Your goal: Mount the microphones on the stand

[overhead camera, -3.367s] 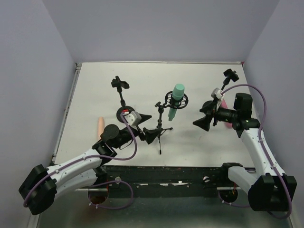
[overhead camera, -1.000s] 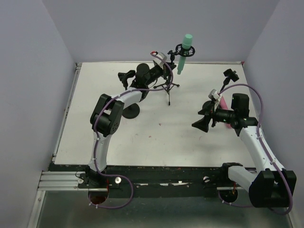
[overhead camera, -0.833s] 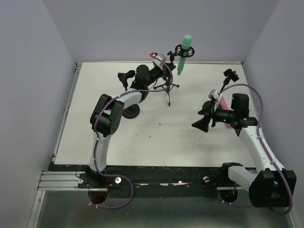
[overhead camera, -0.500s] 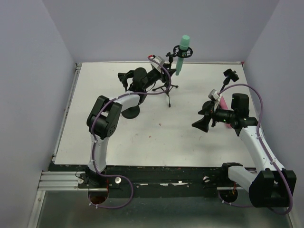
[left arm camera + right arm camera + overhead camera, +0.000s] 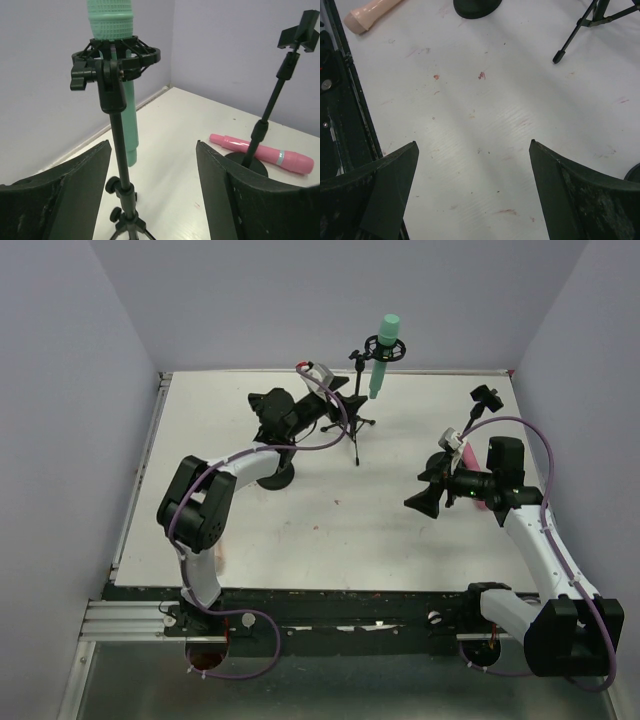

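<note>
Left gripper [image 5: 152, 165] stands apart, and the tripod stand [image 5: 121, 165] shows between its fingers, ungripped. The green mic [image 5: 111, 20] sits upright in that stand's clip, top centre of the overhead view, just ahead of the gripper. Over to the right, the pink mic [image 5: 260, 154] lies flat by a second stand's round base [image 5: 247, 164]. Right gripper [image 5: 472, 155] hangs wide apart over the worktop [image 5: 485, 115]. The beige mic [image 5: 370, 12] lies in the upper left corner of its view, well away.
</note>
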